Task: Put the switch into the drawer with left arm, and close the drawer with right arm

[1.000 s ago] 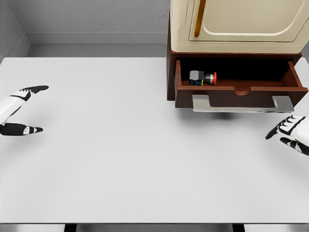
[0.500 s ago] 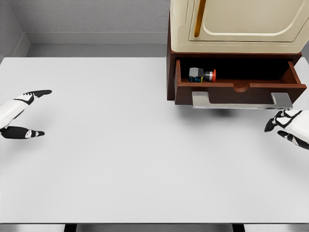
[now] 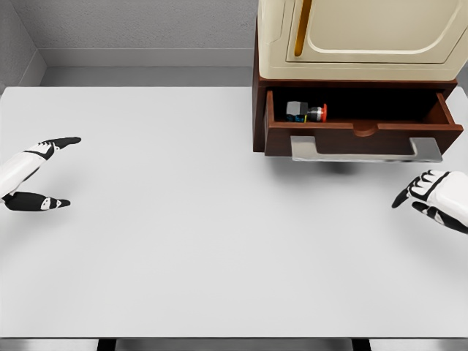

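Observation:
The switch (image 3: 306,112), a small grey block with a red button, lies inside the brown wooden drawer (image 3: 362,137) at its left end. The drawer stands partly pulled out of the cabinet, with a grey metal handle (image 3: 365,151) along its front. My right hand (image 3: 428,197) hovers over the table below the handle's right end, apart from it, fingers loosely curled and holding nothing. My left hand (image 3: 44,172) rests at the far left edge, thumb and finger spread, empty.
A cream cabinet (image 3: 362,36) with a door sits on top of the drawer unit at the back right. The white table (image 3: 205,219) stretches across the view, with a grey wall behind it.
The drawer has slid inward a little, carrying the switch back. My right hand pushed up toward the handle, then drew back down and left. My left hand shifted slightly right.

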Motion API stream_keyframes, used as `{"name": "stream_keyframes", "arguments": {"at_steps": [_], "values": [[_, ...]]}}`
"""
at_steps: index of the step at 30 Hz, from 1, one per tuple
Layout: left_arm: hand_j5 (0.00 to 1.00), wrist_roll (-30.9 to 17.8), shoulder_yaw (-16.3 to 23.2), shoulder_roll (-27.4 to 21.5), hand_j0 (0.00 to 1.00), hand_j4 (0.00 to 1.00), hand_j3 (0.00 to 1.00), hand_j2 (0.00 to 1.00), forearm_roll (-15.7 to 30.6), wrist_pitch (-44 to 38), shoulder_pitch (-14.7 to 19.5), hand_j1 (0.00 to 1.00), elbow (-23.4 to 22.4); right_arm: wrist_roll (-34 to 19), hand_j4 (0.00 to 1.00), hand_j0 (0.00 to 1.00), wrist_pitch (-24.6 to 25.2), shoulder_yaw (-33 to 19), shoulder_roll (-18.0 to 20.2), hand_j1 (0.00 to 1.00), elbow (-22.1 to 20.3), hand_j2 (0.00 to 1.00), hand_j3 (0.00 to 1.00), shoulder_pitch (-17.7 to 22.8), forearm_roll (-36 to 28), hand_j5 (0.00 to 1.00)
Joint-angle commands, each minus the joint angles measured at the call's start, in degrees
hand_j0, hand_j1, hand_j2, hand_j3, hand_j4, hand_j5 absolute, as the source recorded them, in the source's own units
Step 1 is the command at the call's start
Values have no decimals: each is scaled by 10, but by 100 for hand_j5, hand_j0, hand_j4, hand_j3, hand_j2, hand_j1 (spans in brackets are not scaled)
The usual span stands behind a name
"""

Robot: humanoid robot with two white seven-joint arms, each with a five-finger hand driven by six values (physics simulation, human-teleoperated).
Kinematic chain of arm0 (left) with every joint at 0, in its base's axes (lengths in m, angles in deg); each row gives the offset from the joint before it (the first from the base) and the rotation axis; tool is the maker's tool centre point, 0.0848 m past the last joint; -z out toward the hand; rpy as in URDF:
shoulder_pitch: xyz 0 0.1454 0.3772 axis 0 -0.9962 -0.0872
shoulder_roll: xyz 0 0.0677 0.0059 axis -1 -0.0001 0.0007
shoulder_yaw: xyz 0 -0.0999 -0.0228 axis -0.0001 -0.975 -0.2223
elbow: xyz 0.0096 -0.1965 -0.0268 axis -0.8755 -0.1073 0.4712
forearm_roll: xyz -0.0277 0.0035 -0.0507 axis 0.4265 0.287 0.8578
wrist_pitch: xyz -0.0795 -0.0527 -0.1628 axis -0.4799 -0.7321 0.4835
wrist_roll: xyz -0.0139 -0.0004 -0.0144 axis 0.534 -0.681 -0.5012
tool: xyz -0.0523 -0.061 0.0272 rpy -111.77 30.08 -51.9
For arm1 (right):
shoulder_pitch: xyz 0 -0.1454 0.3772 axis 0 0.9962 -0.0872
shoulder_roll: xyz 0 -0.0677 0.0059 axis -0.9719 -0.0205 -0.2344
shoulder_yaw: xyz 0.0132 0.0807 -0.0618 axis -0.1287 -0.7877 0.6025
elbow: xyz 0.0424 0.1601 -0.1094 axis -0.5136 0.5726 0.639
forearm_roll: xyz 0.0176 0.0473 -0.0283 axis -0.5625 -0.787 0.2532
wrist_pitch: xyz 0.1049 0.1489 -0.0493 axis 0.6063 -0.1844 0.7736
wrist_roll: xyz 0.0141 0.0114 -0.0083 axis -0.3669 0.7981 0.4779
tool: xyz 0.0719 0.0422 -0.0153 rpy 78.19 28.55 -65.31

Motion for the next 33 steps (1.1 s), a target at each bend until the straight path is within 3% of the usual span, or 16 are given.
{"name": "stream_keyframes", "arguments": {"at_steps": [1, 7, 10, 21, 33], "values": [[100, 0, 0, -1, 100, 100, 100, 100, 5, -1, 0, 100, 0, 0, 51, 51, 0, 1, -10, 51, -1, 51, 51, -1, -5, 51], [100, 0, 0, -1, 100, 100, 100, 100, 5, -1, 0, 100, 0, 0, 51, 51, 0, 13, -46, 51, -1, 51, 51, -41, -5, 51], [100, 0, 0, -1, 100, 100, 100, 100, 5, -1, 0, 100, 0, 0, 51, 51, 0, 69, -49, 51, -1, 51, 51, -89, -2, 51], [100, 0, 1, -1, 100, 100, 100, 100, 5, -1, 0, 100, 1, 1, 52, 52, 0, 71, -50, 52, 0, 52, 52, -96, 2, 52], [100, 0, 1, -1, 100, 100, 100, 100, 5, -1, 1, 100, 1, 0, 53, 53, 0, 124, -87, 53, 5, 53, 53, -168, 7, 53]]}}
